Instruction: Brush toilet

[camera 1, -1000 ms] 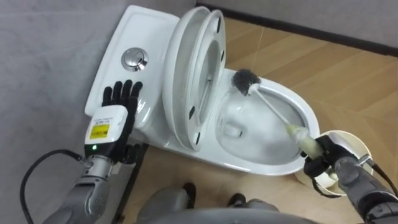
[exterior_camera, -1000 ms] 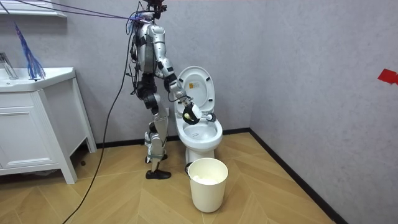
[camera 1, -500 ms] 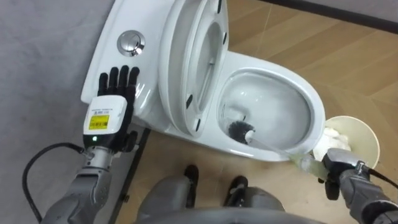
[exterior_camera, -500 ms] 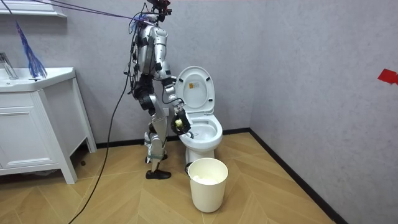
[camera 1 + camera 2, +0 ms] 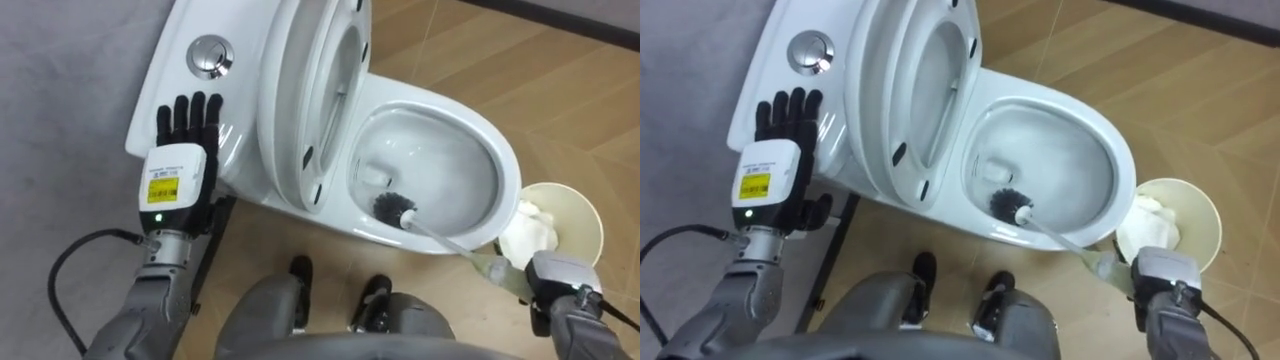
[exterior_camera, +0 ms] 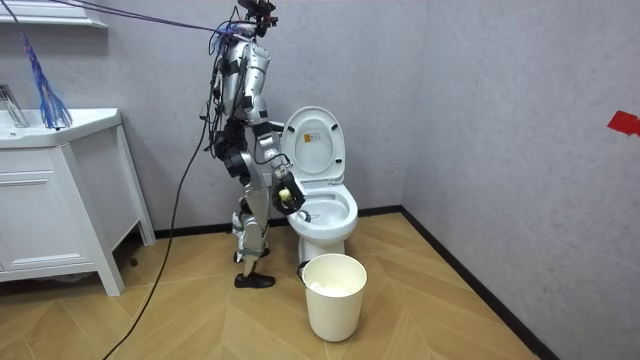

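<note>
The right hand [image 5: 558,282] sits low at the right with its fingers closed on the yellowish end of the brush [image 5: 393,209], though the back of the hand hides most of them. The thin pale handle slants up and left from there over the rim of the toilet [image 5: 506,168]. The dark bristle head is down in the bowl, against the near inner wall. The seat [image 5: 300,110] and lid stand raised. The left hand [image 5: 185,140] is flat, fingers straight, at the near edge of the tank [image 5: 175,40], pointing toward the flush button [image 5: 207,55]. A bin [image 5: 588,214] holding white paper [image 5: 524,230] stands just beside the bowl.
</note>
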